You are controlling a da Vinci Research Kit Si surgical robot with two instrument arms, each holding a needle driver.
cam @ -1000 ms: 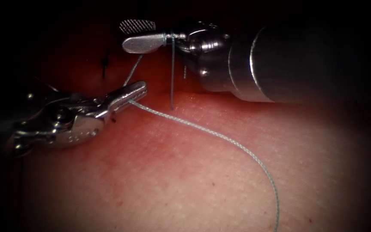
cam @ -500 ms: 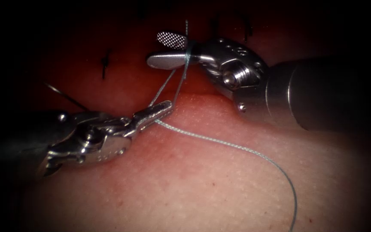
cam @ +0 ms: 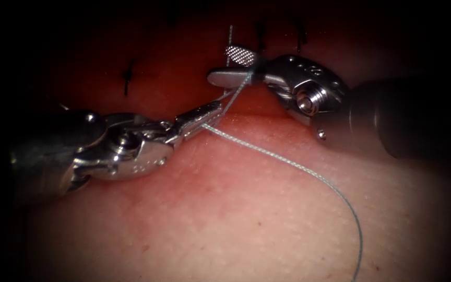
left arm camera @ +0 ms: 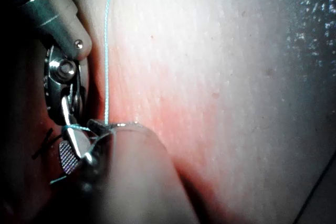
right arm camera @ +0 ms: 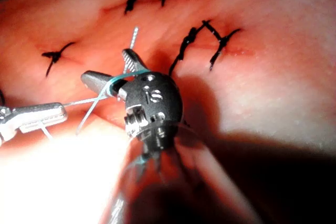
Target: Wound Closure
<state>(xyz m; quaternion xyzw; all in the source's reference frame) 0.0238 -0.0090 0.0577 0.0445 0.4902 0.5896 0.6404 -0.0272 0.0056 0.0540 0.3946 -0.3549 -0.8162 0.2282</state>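
My left tool (cam: pixel 212 110) lies low over the tissue (cam: pixel 225 219) with its jaws shut on the pale thread (cam: pixel 288 163) close to their tip. From there the thread trails away across the tissue. Just above, my right tool (cam: pixel 219 65) stands open, ridged jaw face up, holding nothing. A loop of thread (cam: pixel 247 78) is wound around its jaws near the hinge. The right wrist view has the same loop (right arm camera: pixel 112 85) on the open right tool (right arm camera: pixel 105 64), with the left tool's shut jaws (right arm camera: pixel 47 115) beside it. I cannot make out the needle.
Dark tied stitches (right arm camera: pixel 191 38) cross the closed cut behind the tools, and a further one (cam: pixel 127 78) sits farther left. The tissue around the cut is reddish. A short free thread end (cam: pixel 229 36) sticks up by the right tool.
Both tools have shifted to the right. The right tool came lower and turned at its wrist with the thread loop still around its jaws. The left tool followed, keeping its hold on the thread.
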